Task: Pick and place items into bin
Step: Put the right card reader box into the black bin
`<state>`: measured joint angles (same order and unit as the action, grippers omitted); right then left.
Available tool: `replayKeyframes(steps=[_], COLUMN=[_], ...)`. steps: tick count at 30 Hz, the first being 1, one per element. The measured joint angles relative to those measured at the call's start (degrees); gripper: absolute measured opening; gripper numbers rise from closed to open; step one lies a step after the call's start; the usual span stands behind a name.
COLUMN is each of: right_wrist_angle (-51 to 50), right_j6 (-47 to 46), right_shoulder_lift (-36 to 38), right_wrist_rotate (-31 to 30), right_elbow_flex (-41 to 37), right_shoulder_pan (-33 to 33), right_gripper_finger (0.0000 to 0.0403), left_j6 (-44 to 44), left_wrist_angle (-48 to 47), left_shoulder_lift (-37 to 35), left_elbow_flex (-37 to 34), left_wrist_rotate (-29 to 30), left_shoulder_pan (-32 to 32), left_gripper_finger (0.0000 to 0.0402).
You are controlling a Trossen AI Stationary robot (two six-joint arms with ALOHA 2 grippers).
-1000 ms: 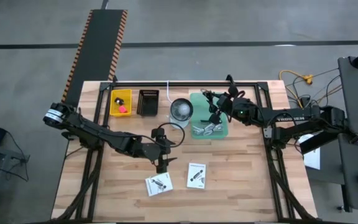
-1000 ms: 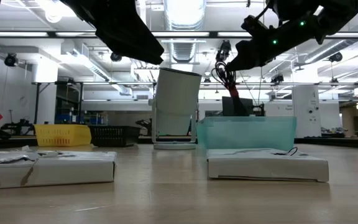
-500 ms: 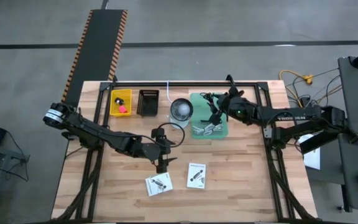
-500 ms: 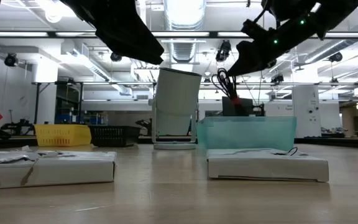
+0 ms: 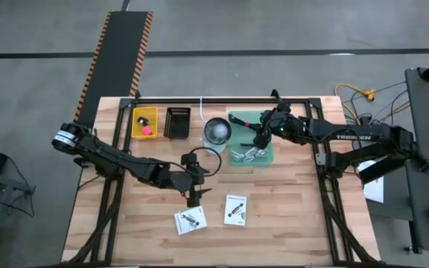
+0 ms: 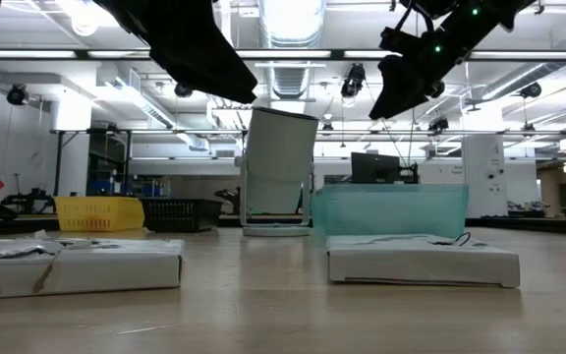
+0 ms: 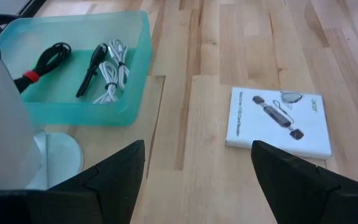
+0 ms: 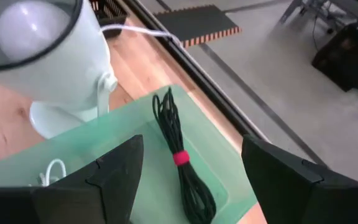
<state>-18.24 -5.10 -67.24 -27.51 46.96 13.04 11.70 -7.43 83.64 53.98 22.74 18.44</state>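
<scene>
A black cable [image 8: 179, 155] bound with a red tie lies on the floor of the green bin [image 8: 229, 155], whose rim [image 5: 270, 158] shows at the table's far middle. My right gripper [image 8: 185, 186] hovers open above that cable, touching nothing; it shows high over the bin in the low view [image 6: 401, 88]. A black tool [image 7: 91, 70] and a white cord [image 7: 112, 78] also lie in the bin. Two white packets [image 5: 191, 220] [image 5: 234, 209] lie flat near the table's front. My left gripper [image 5: 194, 196] hangs open above the table between bin and packets.
A white lamp-like stand [image 5: 217, 130] sits just left of the bin. Farther left at the far edge are a black basket [image 5: 177, 122] and a yellow basket [image 5: 144, 122] with a red piece [image 5: 147, 130] in it. Bare wood lies to the right of the packets.
My right gripper has opened and let go of the black cable, which hung below it over the bin and has dropped into the bin. The gripper has then tipped its fingers up toward level.
</scene>
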Motion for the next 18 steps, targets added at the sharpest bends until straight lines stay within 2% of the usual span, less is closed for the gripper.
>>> replayKeyframes(steps=[9,14,16,18], right_wrist_angle=[-2.58,-2.13,0.97,8.05], right_j6=[-2.51,-4.76,-4.40,-0.28], right_shoulder_lift=[0.04,0.07,0.07,0.07], right_wrist_rotate=[0.11,0.08,-0.04,0.23], right_elbow_flex=[-2.08,-5.09,-6.95,-9.43], right_shoulder_pan=[-0.02,-0.02,-0.01,0.00], right_gripper_finger=[0.0242,0.0234,0.0232,0.0230], left_j6=[4.42,7.53,9.68,11.51], left_wrist_angle=[-4.36,-6.84,-8.31,-9.28], left_shoulder_lift=[0.00,0.00,0.00,0.00], left_elbow_flex=[0.00,-0.02,-0.02,-0.04], left_wrist_rotate=[-0.23,-4.05,-6.06,-7.21], left_shoulder_pan=[0.07,0.12,0.13,0.11], left_gripper_finger=[0.0276,0.0276,0.0276,0.0276])
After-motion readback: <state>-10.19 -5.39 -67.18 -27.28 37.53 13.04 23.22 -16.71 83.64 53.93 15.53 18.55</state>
